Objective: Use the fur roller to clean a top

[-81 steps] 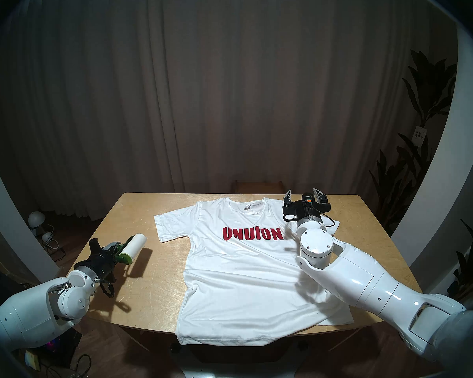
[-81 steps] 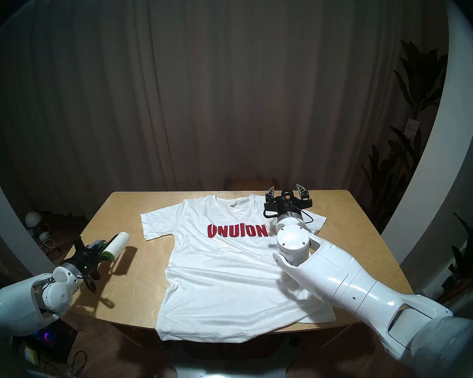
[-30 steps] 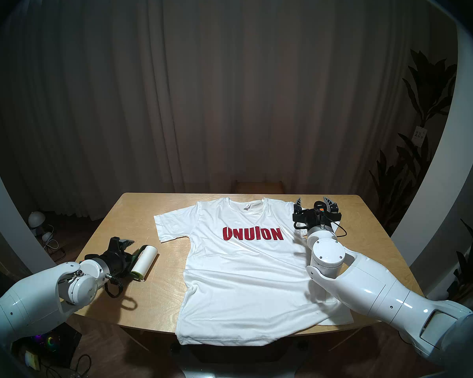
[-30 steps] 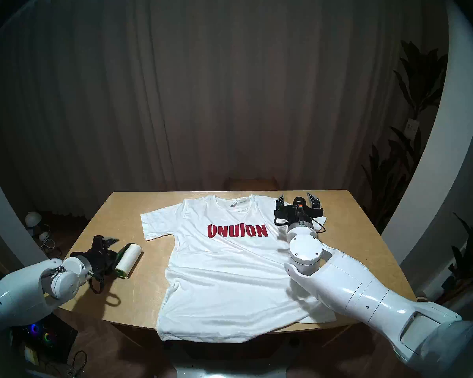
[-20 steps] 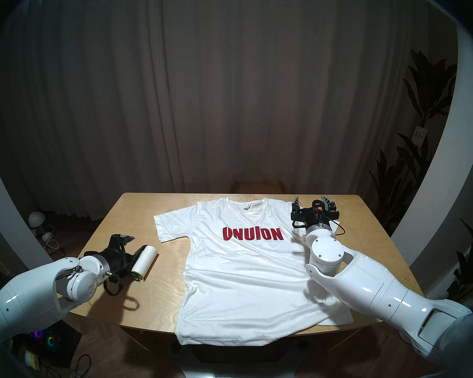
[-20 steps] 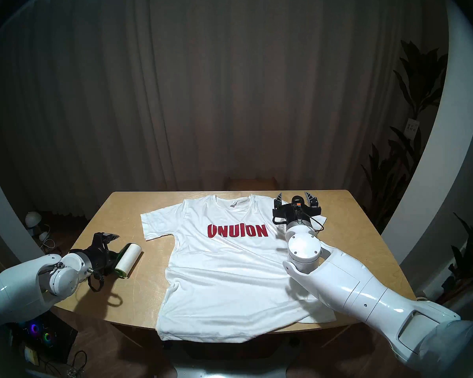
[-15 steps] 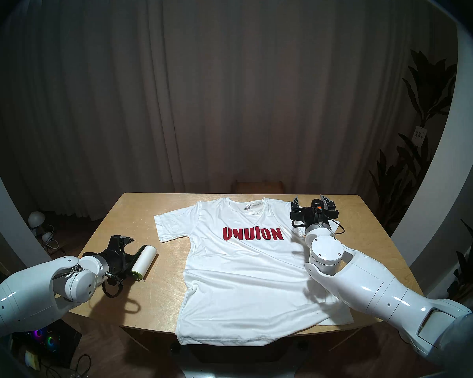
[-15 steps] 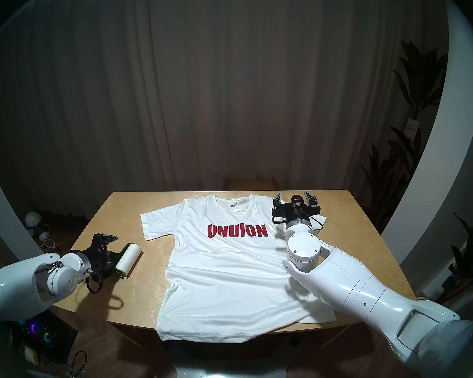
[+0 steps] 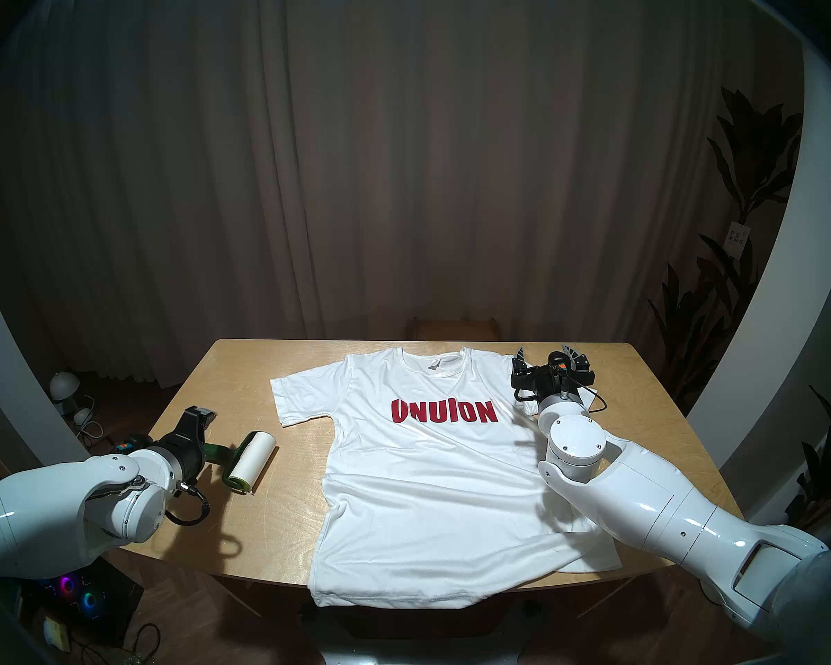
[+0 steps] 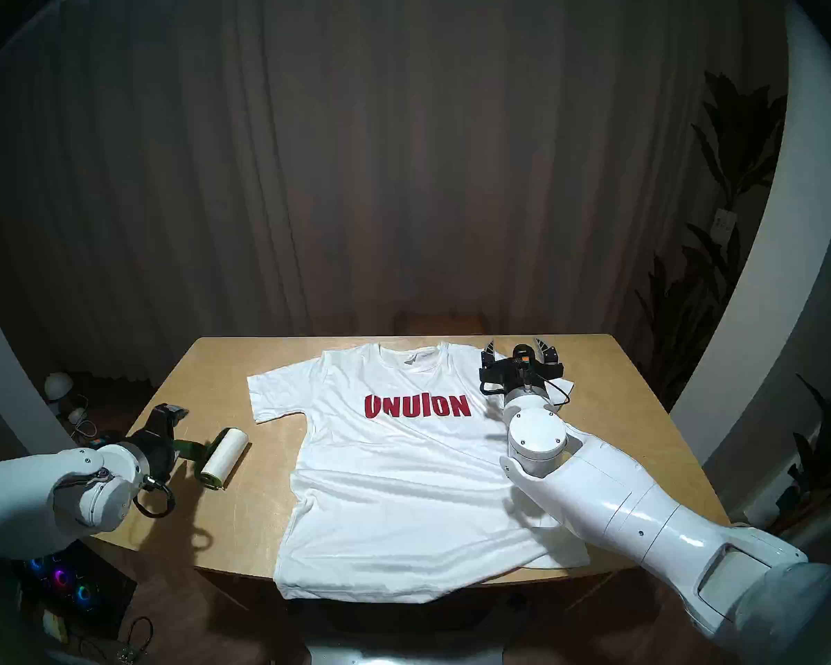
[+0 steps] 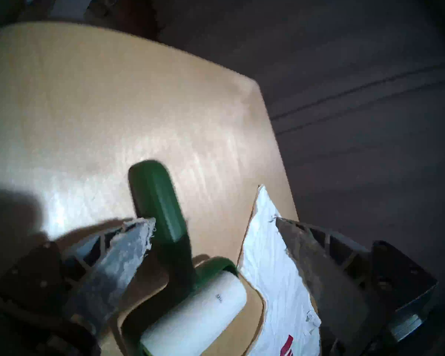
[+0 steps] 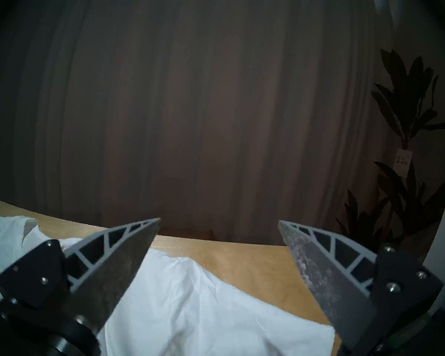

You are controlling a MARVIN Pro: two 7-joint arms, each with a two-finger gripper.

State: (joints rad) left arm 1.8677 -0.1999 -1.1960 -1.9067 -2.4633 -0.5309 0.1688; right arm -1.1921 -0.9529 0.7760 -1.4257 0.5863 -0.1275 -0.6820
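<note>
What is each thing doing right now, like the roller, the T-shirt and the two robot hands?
lint roller: lying on the table, nobody holding it.
T-shirt: spread flat, front up, hem over the near table edge.
left gripper: open, empty, jaws either side of the roller's green handle.
right gripper: open, empty, above the shirt's sleeve.
table: holding the shirt and roller.

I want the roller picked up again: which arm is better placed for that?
Left. Its open claw sits right at the fur roller, whose green handle points toward it. The right claw, also open, is across the top by the far sleeve.
</note>
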